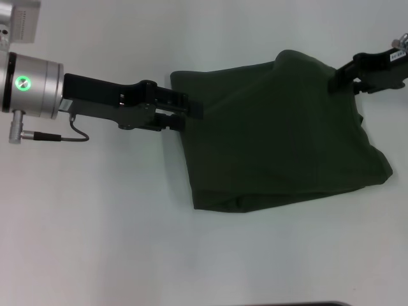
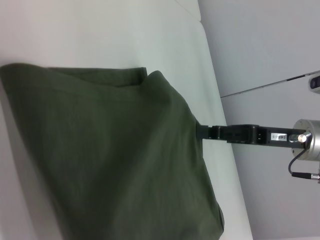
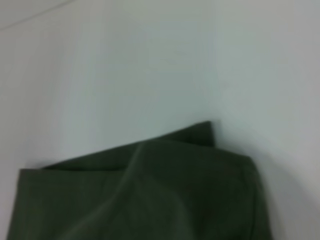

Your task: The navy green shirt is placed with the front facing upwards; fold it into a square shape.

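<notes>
Left black gripper (image 1: 191, 109) is partly open at the left edge of the dark olive-green cotton shirt (image 1: 280, 134); right black gripper (image 1: 336, 83) is clamped on its far right corner, lifting it into a peak; shirt's folded over, plain side up, resting mid-right on the white table (image 1: 95, 223).

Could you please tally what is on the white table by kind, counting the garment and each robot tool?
Olive green shirt: 1
Robot tools, left tool and right tool, each at a shirt edge: 2
Total: 3
</notes>
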You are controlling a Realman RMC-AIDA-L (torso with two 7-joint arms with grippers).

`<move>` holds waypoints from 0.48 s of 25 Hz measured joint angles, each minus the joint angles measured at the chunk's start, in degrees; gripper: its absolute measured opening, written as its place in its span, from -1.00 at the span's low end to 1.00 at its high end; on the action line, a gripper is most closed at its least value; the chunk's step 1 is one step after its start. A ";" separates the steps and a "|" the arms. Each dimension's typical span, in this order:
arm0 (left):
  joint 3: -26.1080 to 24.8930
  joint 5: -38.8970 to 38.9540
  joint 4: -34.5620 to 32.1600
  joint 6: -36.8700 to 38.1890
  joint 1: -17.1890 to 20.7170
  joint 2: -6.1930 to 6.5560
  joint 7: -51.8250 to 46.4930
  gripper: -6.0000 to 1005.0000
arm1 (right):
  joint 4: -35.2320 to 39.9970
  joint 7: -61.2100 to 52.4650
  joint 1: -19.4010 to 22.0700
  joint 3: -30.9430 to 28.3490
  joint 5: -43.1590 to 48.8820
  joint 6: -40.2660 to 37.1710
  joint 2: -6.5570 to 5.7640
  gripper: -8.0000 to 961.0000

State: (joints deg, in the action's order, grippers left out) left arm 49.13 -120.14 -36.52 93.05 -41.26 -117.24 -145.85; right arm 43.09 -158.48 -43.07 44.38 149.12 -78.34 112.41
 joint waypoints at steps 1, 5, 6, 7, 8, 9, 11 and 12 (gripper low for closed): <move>0.00 0.00 0.12 -0.01 0.03 0.00 0.04 0.16 | 0.11 0.02 0.00 0.00 -0.44 0.00 0.00 -0.07; 0.10 0.00 0.17 -0.12 0.07 -0.01 0.08 0.16 | 1.09 0.09 0.00 0.01 -1.57 0.01 0.05 -0.07; 0.09 0.00 0.18 -0.14 0.07 -0.01 0.08 0.16 | 1.19 0.09 0.01 0.02 -1.70 0.33 0.13 -0.07; 0.09 0.00 0.19 -0.15 0.07 -0.01 0.08 0.16 | 1.24 0.10 0.02 0.08 -1.87 0.63 0.21 -0.07; 0.09 0.00 0.20 -0.16 0.06 -0.01 0.09 0.16 | 1.25 0.10 0.03 0.17 -1.99 0.89 0.25 -0.08; 0.09 0.00 0.21 -0.18 0.05 -0.01 0.09 0.16 | 1.30 0.10 0.03 0.31 -2.07 1.09 0.28 -0.08; 0.06 0.00 0.22 -0.25 -0.01 -0.01 0.10 0.16 | 1.54 0.10 -0.02 0.39 -2.14 1.22 0.30 -0.08; 0.04 0.00 0.23 -0.27 -0.01 -0.01 0.10 0.16 | 1.77 0.10 -0.05 0.33 -2.15 1.35 0.31 -0.08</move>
State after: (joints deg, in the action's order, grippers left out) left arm 49.17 -120.15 -36.29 92.78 -41.28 -117.24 -145.74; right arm 44.85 -158.38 -43.12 44.71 146.97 -76.99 112.72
